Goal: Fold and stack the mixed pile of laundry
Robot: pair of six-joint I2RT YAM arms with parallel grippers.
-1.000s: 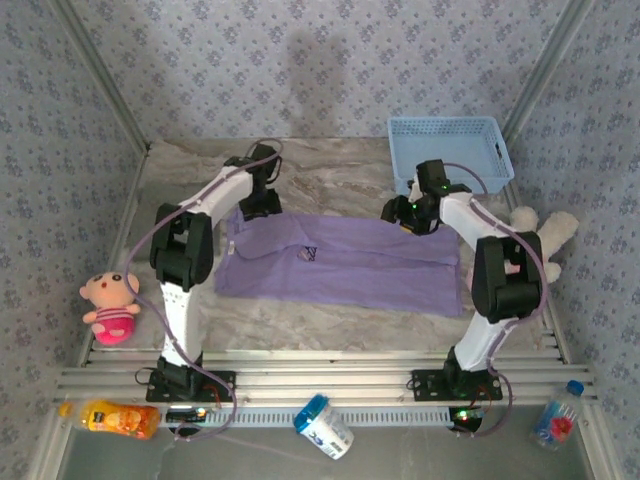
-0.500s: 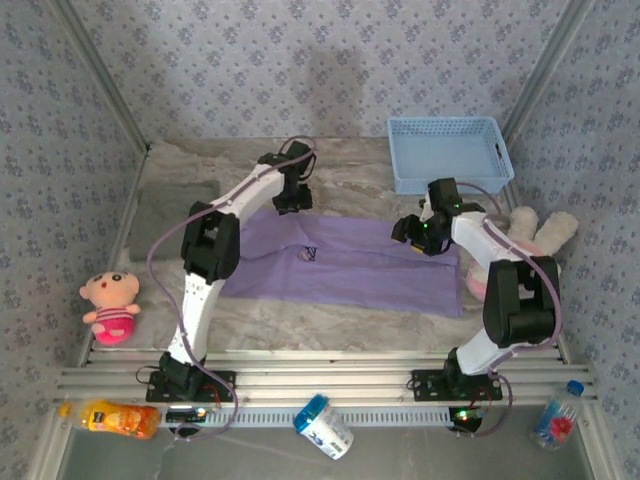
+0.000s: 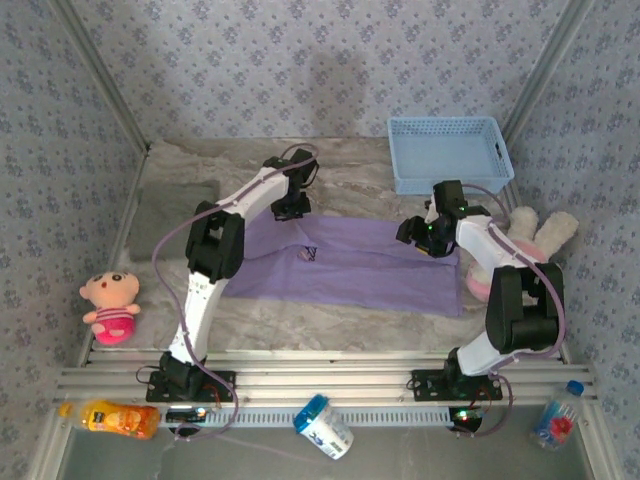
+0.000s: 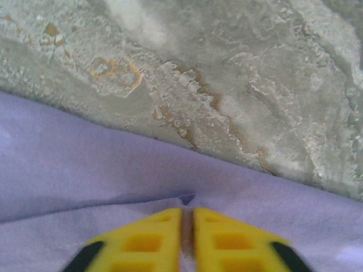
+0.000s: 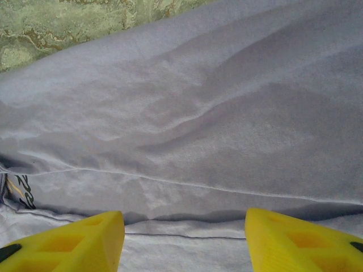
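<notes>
The lavender T-shirt lies folded into a long strip across the table, its small chest lettering facing up. My left gripper sits at the shirt's far edge. In the left wrist view its yellow fingers are shut on a small pucker of lavender cloth, with bare marbled table beyond. My right gripper hovers over the shirt's far right part. It stands open, with a folded hem of the shirt between its spread fingers. The gray garment lies flat at the back left, apart from both grippers.
A light blue basket stands at the back right. One plush toy lies at the left edge and another beside the right arm. An orange bottle, a white-blue container and a bottle lie along the near rail.
My left gripper moved right along the shirt's far edge and shut on the cloth. The right gripper shifted slightly right and stayed open. The shirt's left part stayed where it was.
</notes>
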